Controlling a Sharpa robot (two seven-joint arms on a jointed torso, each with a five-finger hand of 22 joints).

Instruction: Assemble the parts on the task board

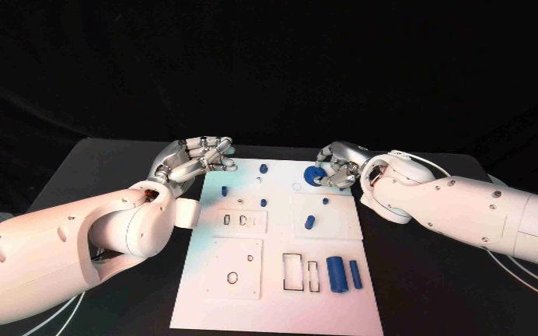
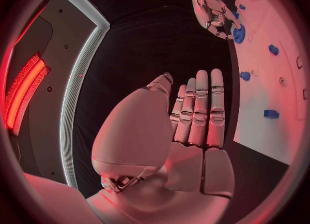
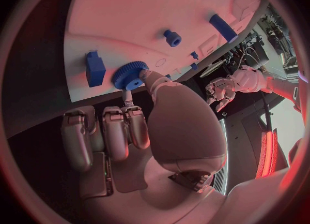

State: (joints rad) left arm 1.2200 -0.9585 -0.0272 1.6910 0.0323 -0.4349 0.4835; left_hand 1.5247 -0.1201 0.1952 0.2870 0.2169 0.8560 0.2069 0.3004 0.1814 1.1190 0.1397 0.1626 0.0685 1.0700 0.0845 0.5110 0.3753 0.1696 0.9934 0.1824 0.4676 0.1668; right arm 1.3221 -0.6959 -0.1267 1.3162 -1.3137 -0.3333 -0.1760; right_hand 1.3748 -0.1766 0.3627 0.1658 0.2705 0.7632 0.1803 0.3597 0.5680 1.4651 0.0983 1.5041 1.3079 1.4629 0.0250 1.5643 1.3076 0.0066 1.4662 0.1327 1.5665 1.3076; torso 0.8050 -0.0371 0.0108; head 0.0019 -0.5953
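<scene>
The white task board [image 1: 281, 305] lies in the middle of the black table. At its far right corner sits a blue gear [image 1: 315, 174], and my right hand [image 1: 340, 165] pinches it between thumb and a finger. The right wrist view shows the gear [image 3: 129, 75] against the board with the fingertips [image 3: 150, 78] on it. My left hand [image 1: 194, 161] hovers by the board's far left corner, its fingers [image 2: 197, 110] partly bent and side by side, holding nothing. From the left wrist, the right hand [image 2: 216, 12] and the gear [image 2: 239, 35] appear across the board.
Small blue pegs [image 1: 263, 169] stand along the board's far half. Two blue cylinders [image 1: 345, 274] lie side by side near its front right, next to rectangular slots. A blue block [image 3: 95, 69] stands close beside the gear. Black table lies bare on both sides.
</scene>
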